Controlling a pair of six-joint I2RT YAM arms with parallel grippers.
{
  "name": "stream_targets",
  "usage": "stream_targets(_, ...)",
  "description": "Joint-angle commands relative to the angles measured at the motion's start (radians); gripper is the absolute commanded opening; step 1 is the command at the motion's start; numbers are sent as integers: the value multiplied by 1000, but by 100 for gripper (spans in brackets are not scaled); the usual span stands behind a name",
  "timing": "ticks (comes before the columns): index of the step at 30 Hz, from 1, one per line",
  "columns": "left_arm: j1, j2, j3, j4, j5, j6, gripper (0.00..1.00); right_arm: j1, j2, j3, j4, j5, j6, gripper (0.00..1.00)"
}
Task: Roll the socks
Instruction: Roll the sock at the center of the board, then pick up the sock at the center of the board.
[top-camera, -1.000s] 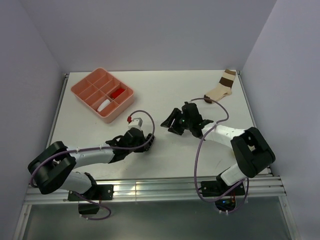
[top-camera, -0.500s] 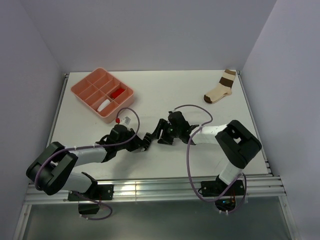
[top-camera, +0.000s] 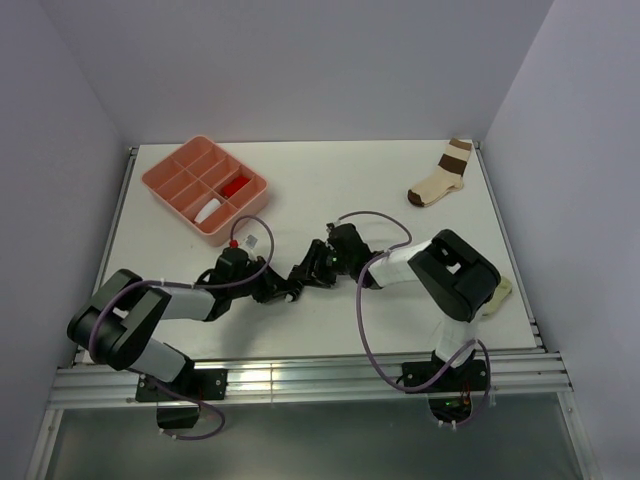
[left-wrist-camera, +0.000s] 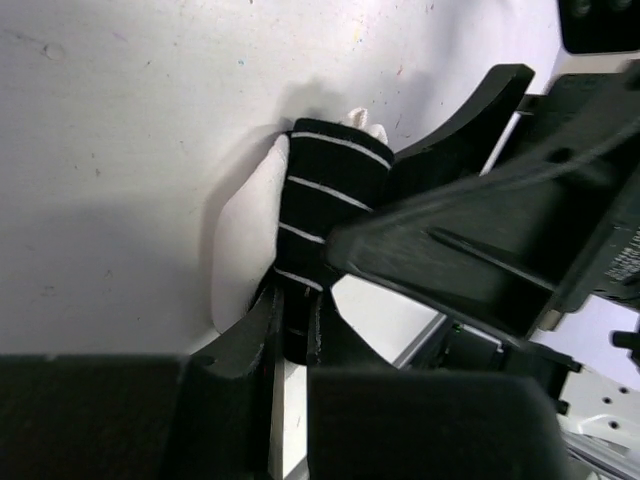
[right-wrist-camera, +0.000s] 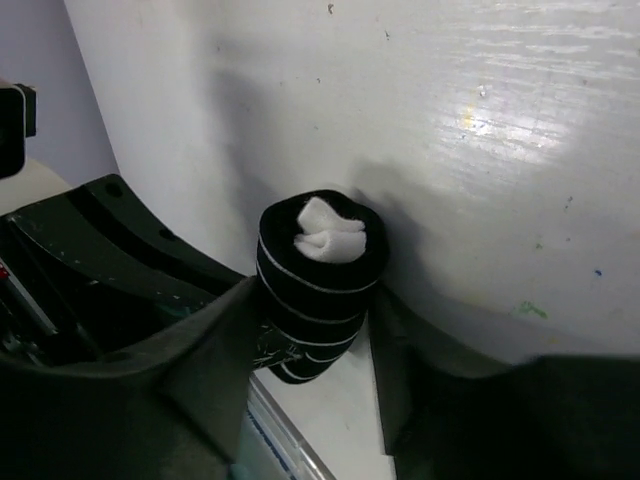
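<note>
Your striped sock (right-wrist-camera: 320, 260) is rolled into a tight black tube with white poking out the end. It's sitting mid-tabletop (top-camera: 330, 190), right between both arms. Compared with a second ago, your right hand (right-wrist-camera: 318, 300) has swung left, away from the cream sock (top-camera: 440, 180), and now meets the left hand (left-wrist-camera: 290, 325) at the roll. The right fingers clasp the roll from both sides. The left fingers are nearly together, pinching its lower end. The pink tray (top-camera: 160, 178) hasn't budged, and neither has the white sock (top-camera: 207, 211) or the red-ended sock (top-camera: 237, 186) inside it.
</note>
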Motion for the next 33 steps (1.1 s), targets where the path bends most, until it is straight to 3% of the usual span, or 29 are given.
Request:
stream_targets(1, 14, 61, -46, -90, 30, -4, 1, 6, 42, 2, 38, -1, -2, 47)
stream_targets(6, 20, 38, -22, -143, 12, 37, 2, -8, 22, -10, 0, 20, -22, 12)
stream_targets(7, 20, 22, -11, -160, -10, 49, 3, -9, 11, 8, -30, 31, -50, 0)
stream_targets(12, 2, -43, 63, -304, -96, 154, 24, -17, -41, 99, -273, 115, -126, 0)
stream_targets(17, -95, -150, 165, -454, -333, 223, 40, -17, -24, 238, -548, 180, -164, 0)
stream_targets(25, -334, -206, 291, -600, -731, 352, 46, -16, 56, 404, -784, 206, -167, 0)
stream_targets(33, -553, -54, 431, -623, -1005, 465, 49, -17, 119, 493, -922, 214, -175, 0)
